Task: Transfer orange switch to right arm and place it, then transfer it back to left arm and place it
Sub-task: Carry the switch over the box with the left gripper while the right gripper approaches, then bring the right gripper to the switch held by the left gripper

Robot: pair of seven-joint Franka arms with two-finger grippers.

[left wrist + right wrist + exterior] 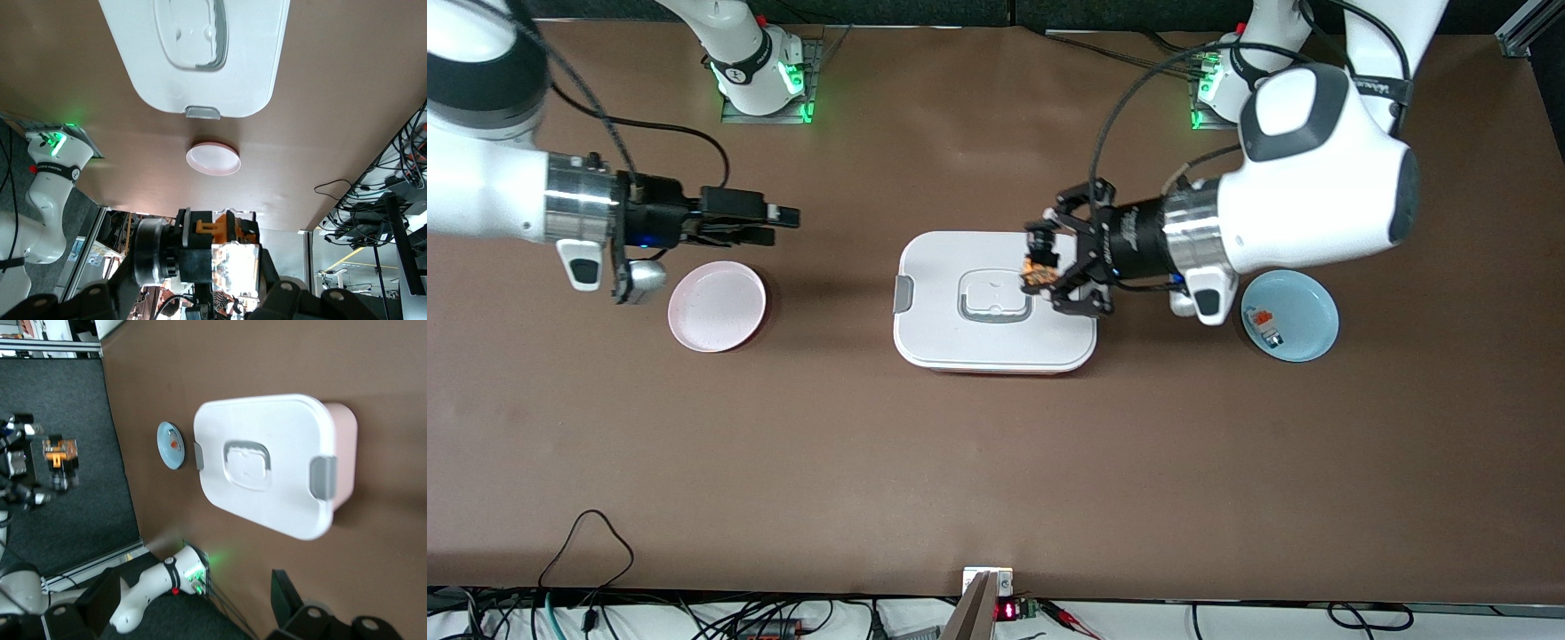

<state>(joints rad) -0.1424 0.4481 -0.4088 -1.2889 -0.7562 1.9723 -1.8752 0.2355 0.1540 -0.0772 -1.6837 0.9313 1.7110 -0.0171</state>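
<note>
Even, bright overhead light across the brown table [996,462]; no hard glare on its matte surface; soft, short shadows beside the box [996,300], the pink plate [717,306] and the blue plate [1290,315], falling toward the front camera; a faint diffuse shadow on the table between pink plate and box; green indicator lights glow at both arm bases; front view sharp throughout; left wrist view shows the near gripper parts dark and soft, with a blown-out bright patch between them; right wrist view slightly soft, the box lid nearly overexposed, the floor dim.
</note>
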